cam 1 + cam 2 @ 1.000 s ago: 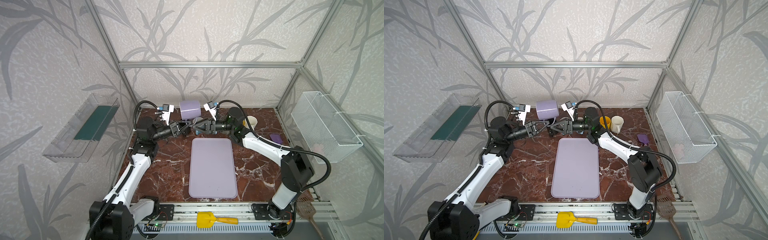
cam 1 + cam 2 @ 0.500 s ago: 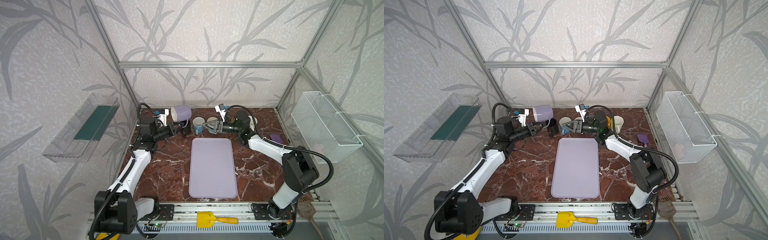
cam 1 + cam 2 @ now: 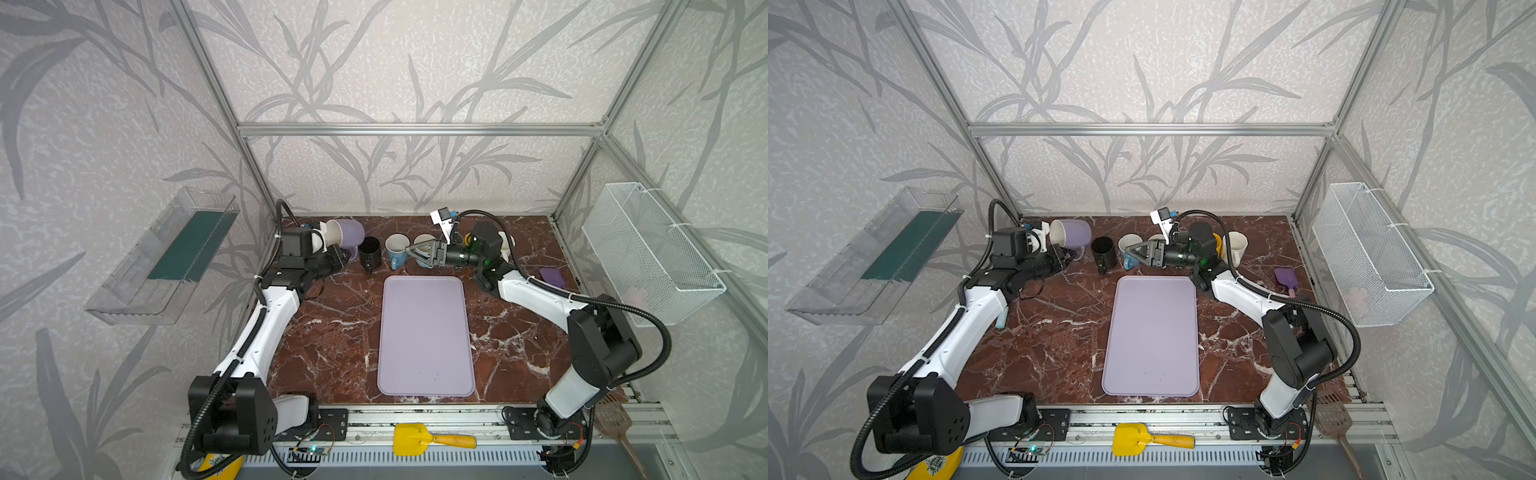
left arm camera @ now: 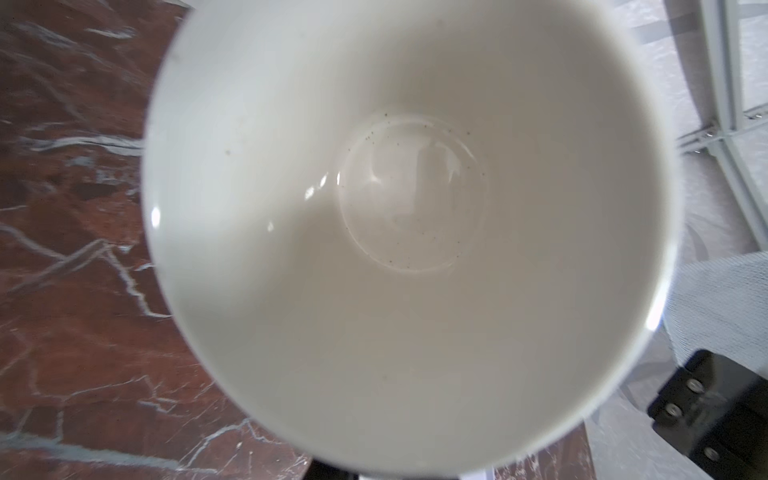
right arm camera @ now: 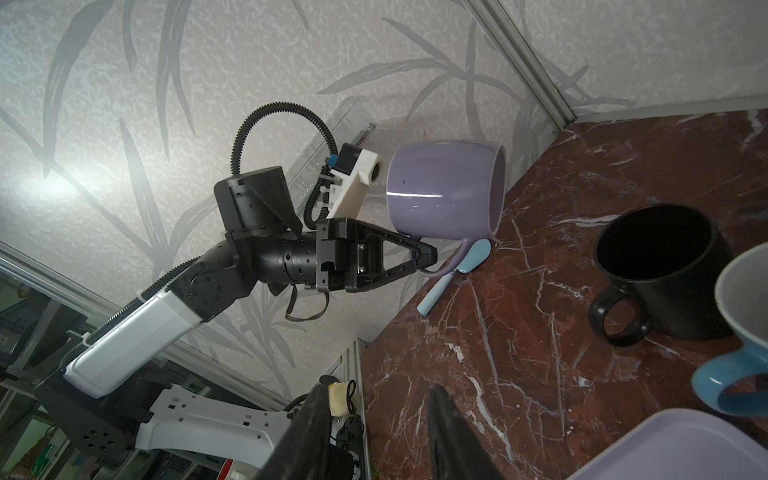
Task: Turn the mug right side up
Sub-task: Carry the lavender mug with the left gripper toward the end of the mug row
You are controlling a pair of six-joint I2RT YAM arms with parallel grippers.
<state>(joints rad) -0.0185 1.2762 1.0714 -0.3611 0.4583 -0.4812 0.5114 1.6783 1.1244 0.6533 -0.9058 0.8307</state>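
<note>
Clenching the handle of the purple mug (image 5: 440, 195), the left jaws hold it on its side over the desk's (image 3: 332, 332) far left corner, apparently so a wrist roll can bring its mouth up, while the right jaws hang parted, empty.

My arms (image 3: 266, 328) wear white shells over black joints; ribbed black cables (image 5: 291, 107) loop alongside; my left tool (image 5: 430, 252) is black, triangular-framed.

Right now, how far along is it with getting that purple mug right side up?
Done: the left hand grips the purple mug by its handle, raised off the table. In hand: it lies sideways. Left: tip it upright and set it down. The right hand hangs open, empty.
</note>
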